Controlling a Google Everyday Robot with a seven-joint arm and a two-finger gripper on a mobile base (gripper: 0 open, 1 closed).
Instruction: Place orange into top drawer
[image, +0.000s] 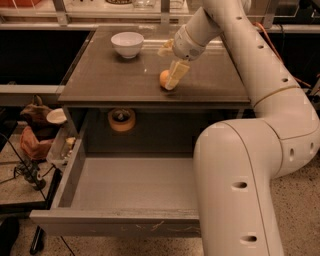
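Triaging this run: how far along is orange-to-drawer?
Done: top drawer stands pulled open. In hand: gripper is down at the orange on the cabinet top; grasp not confirmable. Left: lift it, carry it over the drawer, release.

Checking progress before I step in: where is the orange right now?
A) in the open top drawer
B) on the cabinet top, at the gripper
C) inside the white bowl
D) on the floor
B: the orange rests on the cabinet top, right at the gripper, with the top drawer open below it.
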